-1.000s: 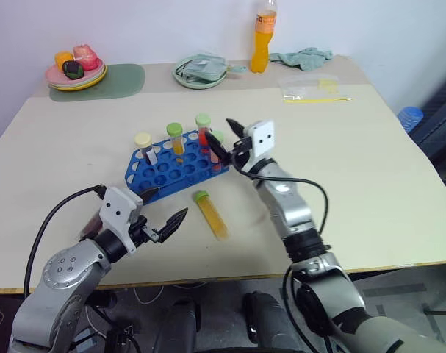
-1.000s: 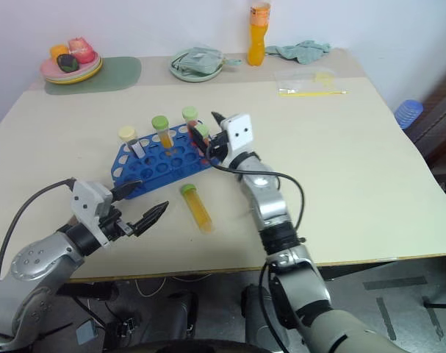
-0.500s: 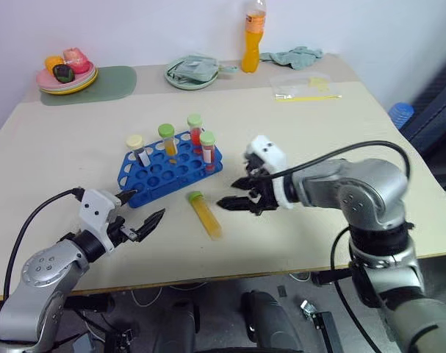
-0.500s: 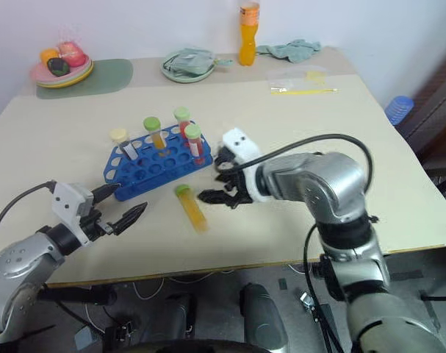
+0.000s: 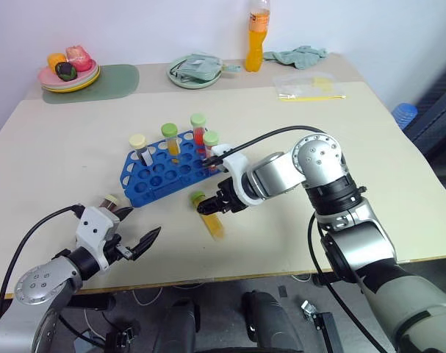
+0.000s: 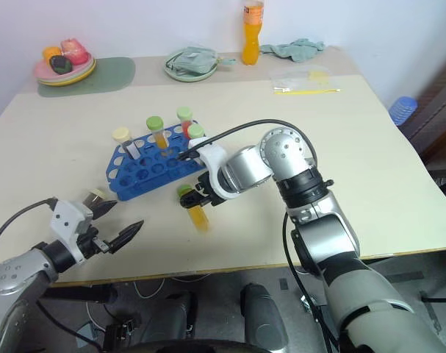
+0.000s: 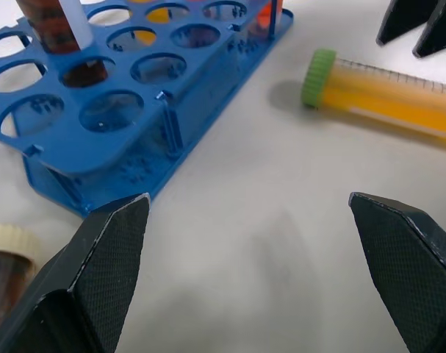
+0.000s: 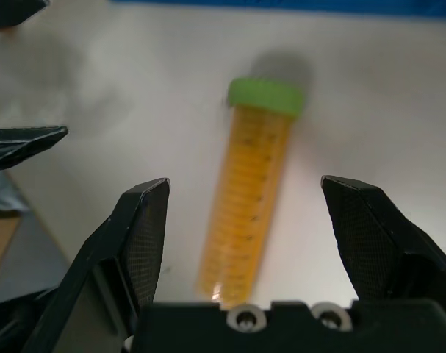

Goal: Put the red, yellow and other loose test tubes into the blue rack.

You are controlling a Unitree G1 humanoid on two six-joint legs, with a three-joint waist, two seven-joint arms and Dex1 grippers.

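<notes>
- Left eye view: the blue rack (image 5: 171, 168) stands mid-tabletop with four capped tubes upright in it. A yellow tube (image 5: 210, 215) with a green cap lies flat on the tabletop (image 5: 369, 147) just off the rack's 5 o'clock corner. The right claw (image 5: 214, 207) hangs over that tube's capped end, fingers spread, nothing in them. The step in hand looks like the reach for this loose tube.
- Right eye view: the left claw (image 6: 112, 223) waits at the rack's 7 o'clock, spread and empty. A dark tube (image 6: 90, 200) with a cream cap lies right beside it, also loose.
- Left wrist view: the rack's near corner sits at 10 o'clock of the spread fingers (image 7: 109, 250), the yellow tube well off at 2 o'clock, and the dark tube's cream cap at 8 o'clock, beside one finger.
- Right wrist view: the yellow tube lies lengthwise between the open fingers (image 8: 145, 228), apart from both. Next move, as I judge it: lower, close across the tube's body, lift, tip it upright and seat it in a free hole.
</notes>
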